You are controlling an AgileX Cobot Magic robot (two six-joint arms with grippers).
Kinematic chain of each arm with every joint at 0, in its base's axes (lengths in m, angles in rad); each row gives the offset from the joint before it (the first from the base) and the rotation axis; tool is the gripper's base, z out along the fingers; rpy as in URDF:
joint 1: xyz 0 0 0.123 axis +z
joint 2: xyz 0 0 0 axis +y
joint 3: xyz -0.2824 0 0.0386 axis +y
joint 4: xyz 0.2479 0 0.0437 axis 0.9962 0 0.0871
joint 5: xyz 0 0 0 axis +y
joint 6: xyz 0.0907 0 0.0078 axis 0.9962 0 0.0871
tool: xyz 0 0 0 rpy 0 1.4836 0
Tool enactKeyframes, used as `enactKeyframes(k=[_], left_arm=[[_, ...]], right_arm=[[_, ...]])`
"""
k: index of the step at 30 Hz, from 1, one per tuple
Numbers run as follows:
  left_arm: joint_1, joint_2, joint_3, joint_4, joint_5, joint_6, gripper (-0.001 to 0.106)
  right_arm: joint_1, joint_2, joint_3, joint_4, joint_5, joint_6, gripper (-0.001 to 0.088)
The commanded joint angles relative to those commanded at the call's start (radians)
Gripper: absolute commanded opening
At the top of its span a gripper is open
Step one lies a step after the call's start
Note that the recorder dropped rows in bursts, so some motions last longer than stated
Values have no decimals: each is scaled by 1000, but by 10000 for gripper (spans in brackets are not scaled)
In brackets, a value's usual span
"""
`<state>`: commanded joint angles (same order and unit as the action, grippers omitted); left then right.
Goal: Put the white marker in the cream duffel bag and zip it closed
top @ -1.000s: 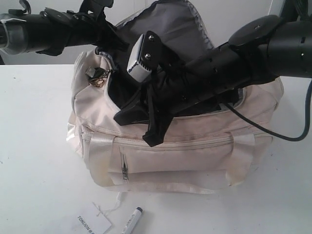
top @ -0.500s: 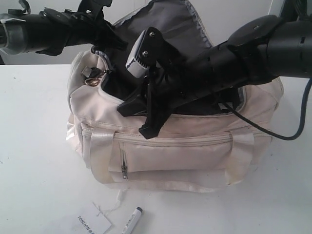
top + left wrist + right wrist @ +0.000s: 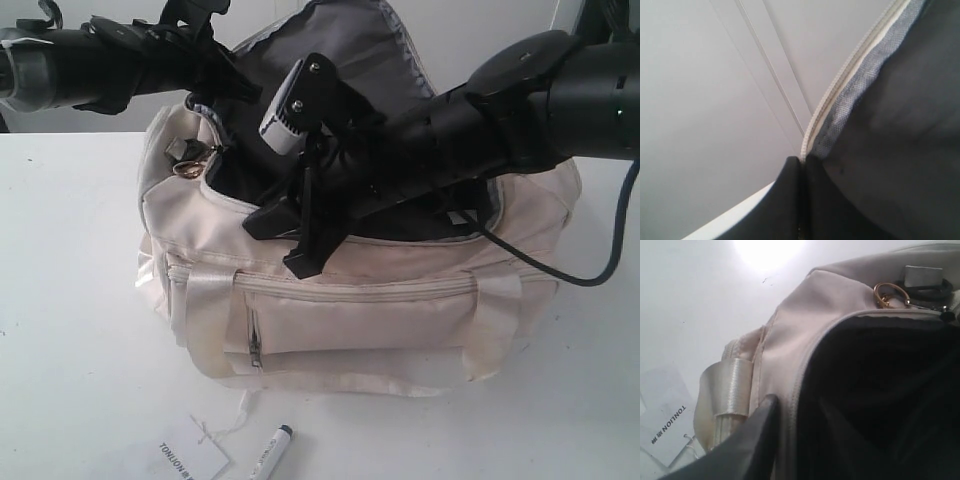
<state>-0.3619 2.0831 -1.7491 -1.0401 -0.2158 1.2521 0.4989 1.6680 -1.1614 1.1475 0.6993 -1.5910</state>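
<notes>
Left tool [image 3: 802, 162] stays pinched on the cream duffel bag's [image 3: 380, 310] raised flap [image 3: 370, 50]. White marker [image 3: 268, 452] unmoved on worktop [image 3: 70, 300], in front of the bag. Right tool [image 3: 290, 240] has shifted at the front rim; spread or gripping, cannot tell. Mouth is open.

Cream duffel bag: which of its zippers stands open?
The curved top zipper: its flap is lifted, showing the dark inside. The long front zipper on the cream duffel bag lies shut.
</notes>
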Motion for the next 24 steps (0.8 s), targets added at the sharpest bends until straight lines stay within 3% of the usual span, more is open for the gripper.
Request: enactKeyframes(k=[1, 4, 14, 20, 24], left_arm=[[0, 0, 0, 0, 0, 0, 0], [0, 0, 0, 0, 0, 0, 0], [0, 0, 0, 0, 0, 0, 0], [0, 0, 0, 0, 0, 0, 0], [0, 0, 0, 0, 0, 0, 0]], right_arm=[[0, 0, 0, 0, 0, 1, 490], [0, 0, 0, 0, -16, 53, 576], [0, -48, 0, 0, -64, 240, 578], [0, -97, 0, 0, -64, 469, 577], [0, -131, 0, 0, -28, 473, 562]])
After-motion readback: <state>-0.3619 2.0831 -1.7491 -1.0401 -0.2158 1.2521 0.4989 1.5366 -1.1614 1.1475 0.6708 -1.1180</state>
